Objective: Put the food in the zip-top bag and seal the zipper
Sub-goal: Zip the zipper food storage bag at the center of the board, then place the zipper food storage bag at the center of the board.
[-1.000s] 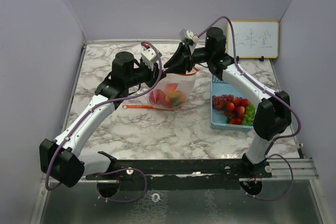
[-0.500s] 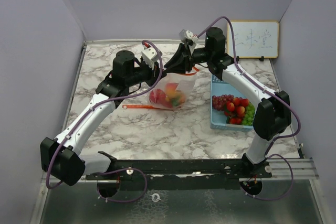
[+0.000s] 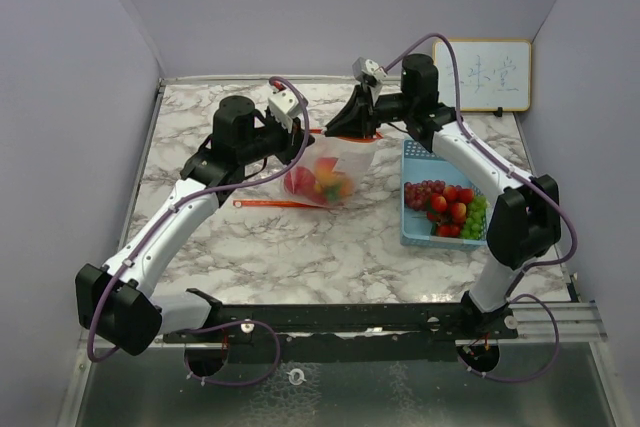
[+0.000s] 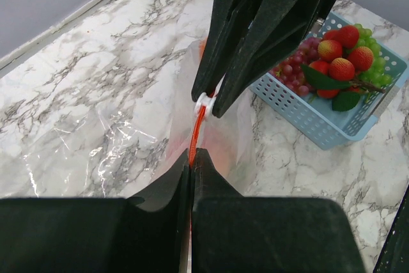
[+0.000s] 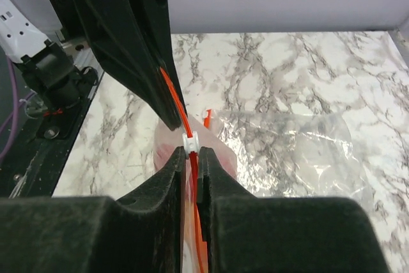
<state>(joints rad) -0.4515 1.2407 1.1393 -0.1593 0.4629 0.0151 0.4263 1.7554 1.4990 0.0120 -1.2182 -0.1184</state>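
Observation:
The clear zip-top bag [image 3: 345,159] hangs between both grippers with a peach, an orange and red fruit [image 3: 322,179] inside. My left gripper [image 4: 192,153] is shut on the bag's orange zipper strip [image 4: 195,133] at its left end. My right gripper [image 5: 190,153] is shut on the same strip's white slider [image 5: 190,140]. In the top view the left gripper [image 3: 303,135] and right gripper [image 3: 332,131] sit close together over the bag's top. More food [image 3: 450,209], red fruits and purple and green grapes, lies in the basket.
The light-blue mesh basket [image 3: 415,232] stands right of the bag, also in the left wrist view [image 4: 319,126]. A second, flat clear bag [image 5: 300,151] with an orange strip [image 3: 265,204] lies on the marble table. A whiteboard [image 3: 487,75] leans at the back right.
My right arm has shifted a little to the right and its gripper has moved rightward along the zipper. The left arm has held still on the strip.

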